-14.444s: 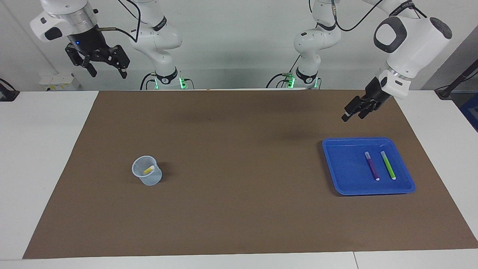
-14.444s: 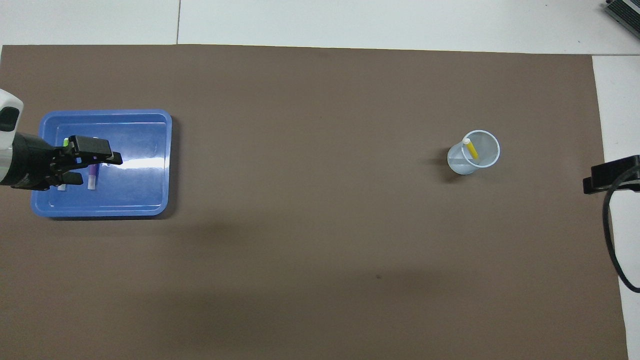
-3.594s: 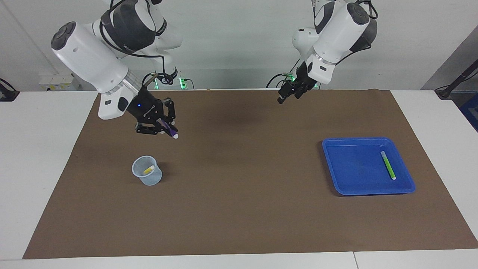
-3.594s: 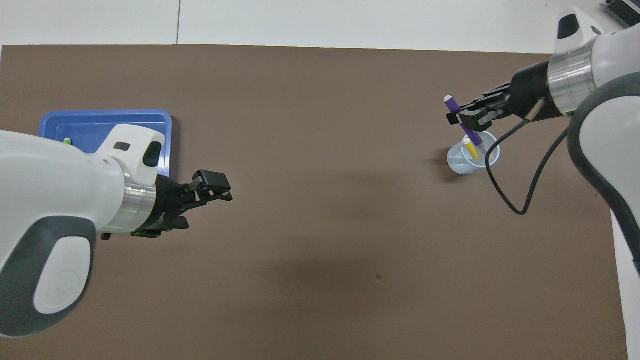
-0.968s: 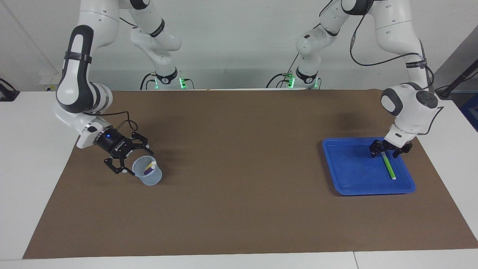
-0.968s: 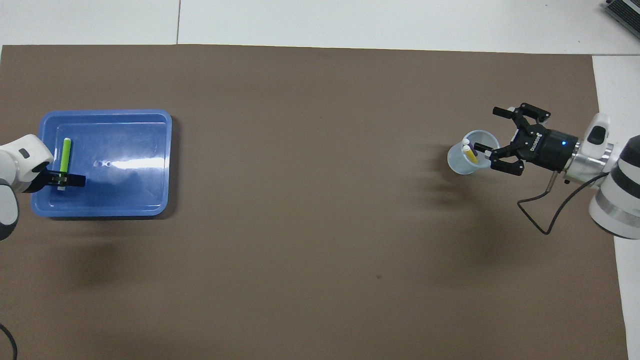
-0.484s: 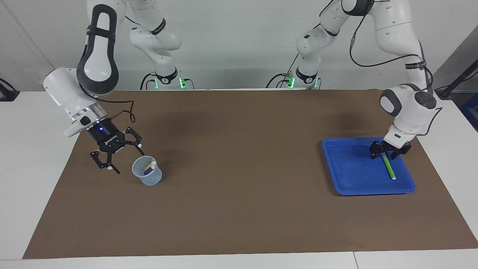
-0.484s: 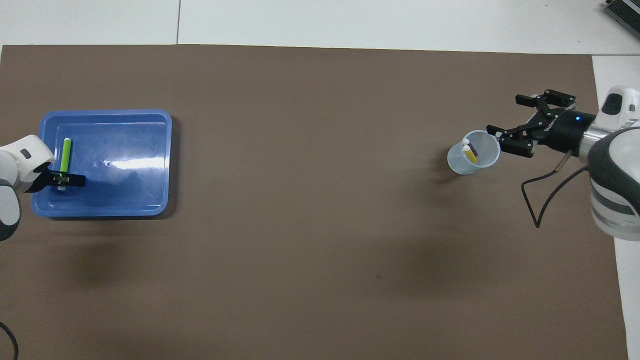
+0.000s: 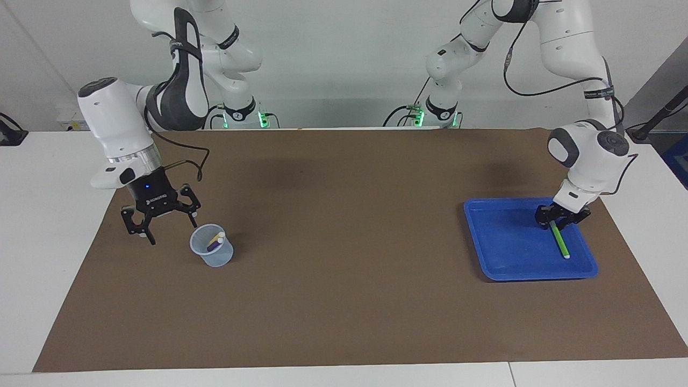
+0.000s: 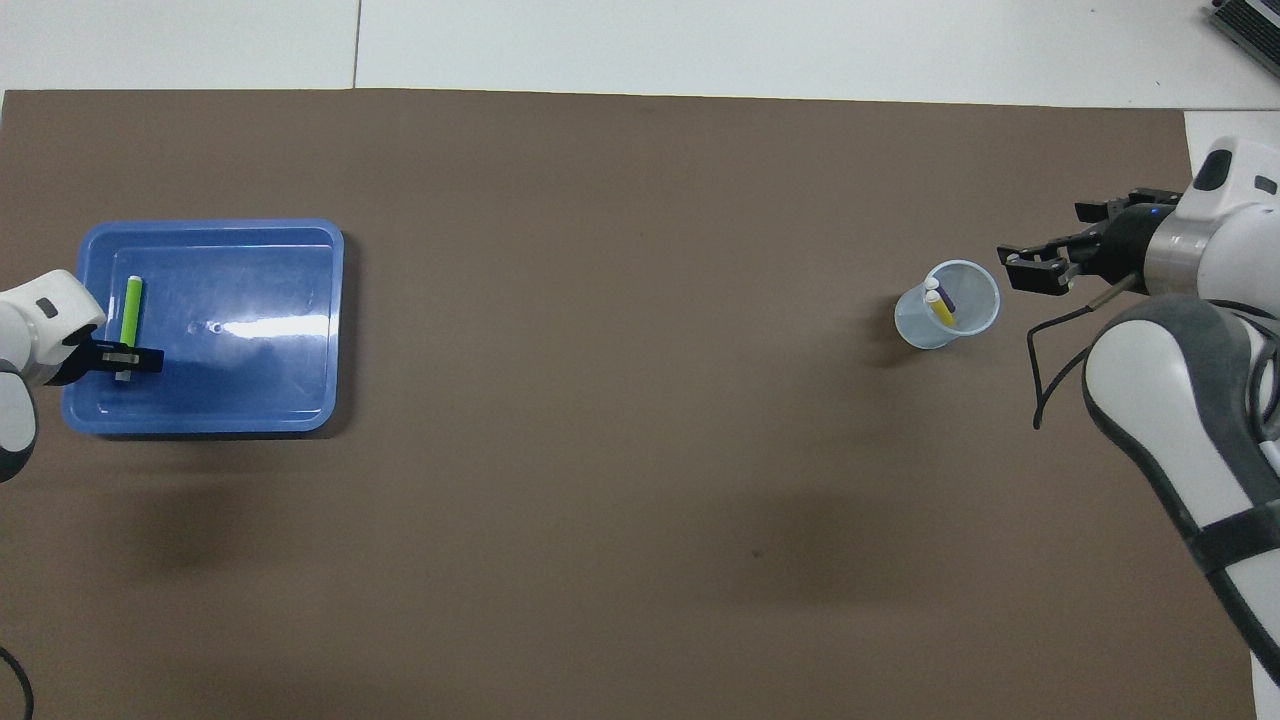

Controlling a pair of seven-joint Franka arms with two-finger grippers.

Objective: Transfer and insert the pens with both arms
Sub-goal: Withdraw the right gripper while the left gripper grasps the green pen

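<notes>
Down in the blue tray [image 9: 500,252], the left gripper [image 9: 556,217] is seen with its fingers drawn in against the end of the green pen [image 9: 559,241] that lies nearer the robots; whether the pen is firmly clamped cannot be told. The green pen is laid flat on the tray floor near the tray's edge toward the left arm's end of the table, its white tip pointed away from the robots. The right gripper [image 9: 161,228] is held with its jaws spread wide and empty, just beside the clear cup [image 9: 213,252] and above the brown mat [image 9: 344,301]. Inside the cup, the yellow pen [image 10: 942,310] and the purple pen [image 10: 940,296] are seen leaning together, white tips up.
</notes>
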